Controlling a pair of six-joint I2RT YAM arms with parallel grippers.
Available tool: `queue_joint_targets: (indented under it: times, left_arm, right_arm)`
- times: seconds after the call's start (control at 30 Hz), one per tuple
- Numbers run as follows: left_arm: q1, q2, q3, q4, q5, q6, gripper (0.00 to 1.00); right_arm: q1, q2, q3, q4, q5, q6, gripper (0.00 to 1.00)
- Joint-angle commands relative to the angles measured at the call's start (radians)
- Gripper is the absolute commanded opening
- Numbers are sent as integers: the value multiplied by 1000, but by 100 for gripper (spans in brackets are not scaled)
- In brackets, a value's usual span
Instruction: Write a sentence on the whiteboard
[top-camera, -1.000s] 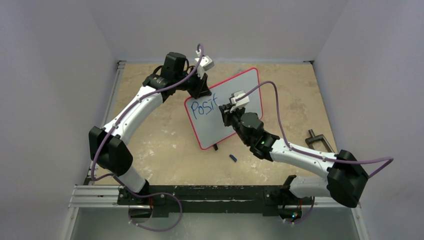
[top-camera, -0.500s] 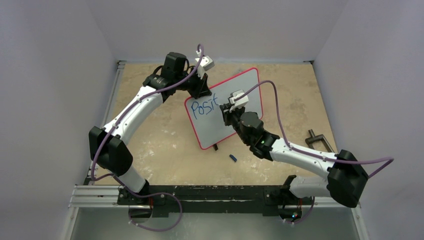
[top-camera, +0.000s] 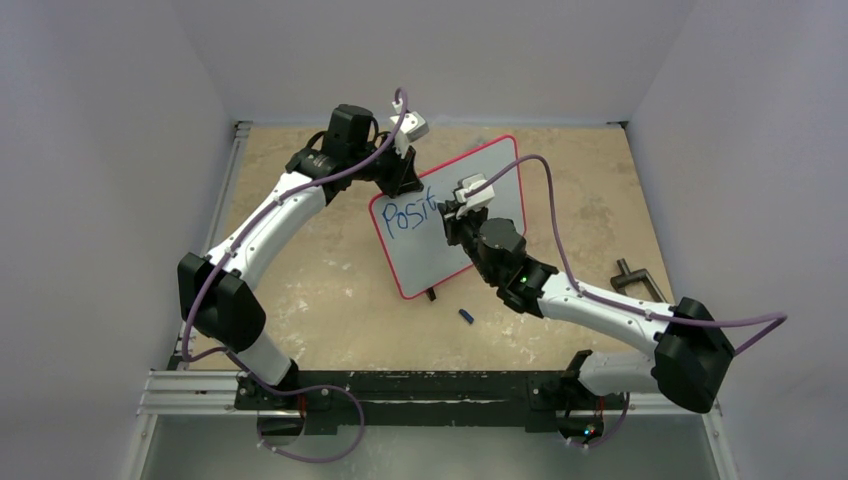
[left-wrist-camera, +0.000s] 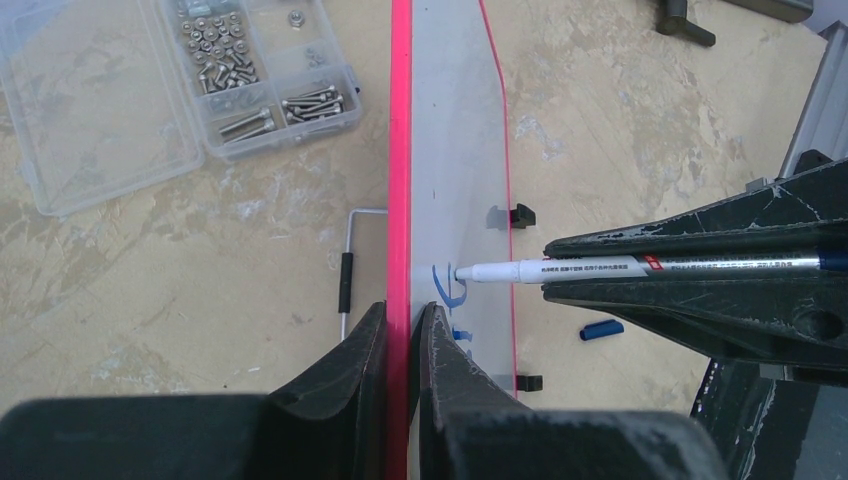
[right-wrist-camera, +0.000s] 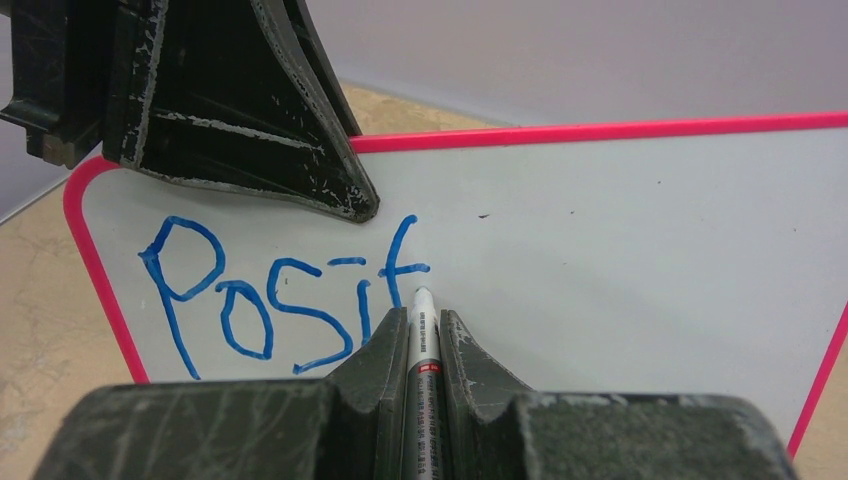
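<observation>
Top view: the glossy white, red-framed rectangular whiteboard (top-camera: 412, 258) stands on edge at table centre. My left gripper (top-camera: 404, 182) grips its 12 o'clock edge. My right gripper (top-camera: 447, 212) is at the board face.

Left wrist: jaws clamped on the red frame. The right gripper pinches a slim white marker pen (left-wrist-camera: 560, 270), tip on the board.

Right wrist: blue handwriting (right-wrist-camera: 285, 300) reads "Posit". The tip is at the t's 4 o'clock. Barrel print is illegible.
</observation>
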Motion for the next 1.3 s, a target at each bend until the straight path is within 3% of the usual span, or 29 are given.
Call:
queue_joint_targets:
  times: [0.0,0.6,1.27]
  left_arm:
    - [-21,26,-22,-121,-99,105,0]
    - [-22,23,-22,-122,-100,105,0]
    - [-23,17,-23,-122,-98,105,0]
  right_arm:
    - [-5,-8,49,9,20,-13,0]
    - [-5,-128,32,12,36,-15,0]
    - [-5,-105,11,114,68,-59,0]
